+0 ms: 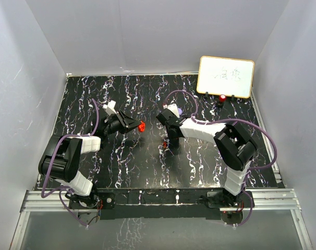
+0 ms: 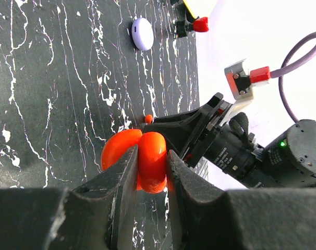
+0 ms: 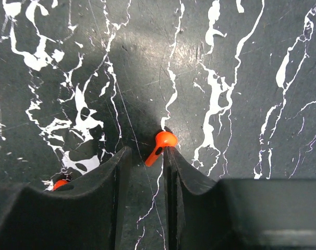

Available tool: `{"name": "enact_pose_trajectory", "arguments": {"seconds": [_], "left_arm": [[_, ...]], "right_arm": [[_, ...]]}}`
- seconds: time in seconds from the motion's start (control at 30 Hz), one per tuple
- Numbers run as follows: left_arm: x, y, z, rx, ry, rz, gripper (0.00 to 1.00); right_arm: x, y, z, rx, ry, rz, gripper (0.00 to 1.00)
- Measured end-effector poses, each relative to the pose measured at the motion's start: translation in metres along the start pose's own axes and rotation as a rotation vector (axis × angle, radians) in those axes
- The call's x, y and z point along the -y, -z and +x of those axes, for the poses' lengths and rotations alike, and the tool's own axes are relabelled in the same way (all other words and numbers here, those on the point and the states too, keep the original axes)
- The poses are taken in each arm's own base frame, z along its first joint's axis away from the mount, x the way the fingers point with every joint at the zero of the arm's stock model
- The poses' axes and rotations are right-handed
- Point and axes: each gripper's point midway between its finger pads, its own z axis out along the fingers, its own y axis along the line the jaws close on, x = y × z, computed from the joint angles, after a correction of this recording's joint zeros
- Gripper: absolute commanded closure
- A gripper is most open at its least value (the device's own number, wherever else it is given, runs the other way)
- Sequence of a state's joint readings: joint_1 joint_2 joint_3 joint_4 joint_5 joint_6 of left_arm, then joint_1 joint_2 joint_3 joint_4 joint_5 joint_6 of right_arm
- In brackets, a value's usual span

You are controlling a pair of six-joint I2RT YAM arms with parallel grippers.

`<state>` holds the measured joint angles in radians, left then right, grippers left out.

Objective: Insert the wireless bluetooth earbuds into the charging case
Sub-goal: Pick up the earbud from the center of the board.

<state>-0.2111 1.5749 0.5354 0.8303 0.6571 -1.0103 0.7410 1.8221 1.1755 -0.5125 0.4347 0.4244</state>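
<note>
Bright, even overhead light fills the top view, with little glare on the black table (image 1: pixel 147 166). The right wrist view shows a soft shadow ahead of its blurred near fingers (image 3: pixel 95 208). The left wrist view's wall (image 2: pixel 252 31) is blown out white.

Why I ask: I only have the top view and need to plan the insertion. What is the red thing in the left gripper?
Observer: The left wrist view shows the left gripper shut on a red case, which looks hinged open into two rounded halves.
Operator: And what is under the right gripper?
Observer: Under the right gripper, a small red earbud lies on the table between its fingers. It rests against one finger with a gap to the other, not yet clamped.
Operator: Anything else I miss?
Observer: A lavender case lies on the table, well ahead of the left gripper.
</note>
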Motion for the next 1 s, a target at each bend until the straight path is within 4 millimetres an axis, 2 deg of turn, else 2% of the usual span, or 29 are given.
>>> {"name": "enact_pose_trajectory", "arguments": {"seconds": [0.1, 0.6, 1.0], "left_arm": [[0.0, 0.0, 0.0, 0.0, 0.0, 0.0, 1.0], [0.0, 0.0, 0.0, 0.0, 0.0, -0.001, 1.0], [0.0, 0.0, 0.0, 0.001, -0.001, 0.002, 1.0]], "right_arm": [[0.002, -0.003, 0.007, -0.017, 0.006, 0.008, 0.72], [0.011, -0.007, 0.013, -0.034, -0.001, 0.029, 0.76], [0.016, -0.009, 0.012, -0.033, -0.011, 0.04, 0.78]]}}
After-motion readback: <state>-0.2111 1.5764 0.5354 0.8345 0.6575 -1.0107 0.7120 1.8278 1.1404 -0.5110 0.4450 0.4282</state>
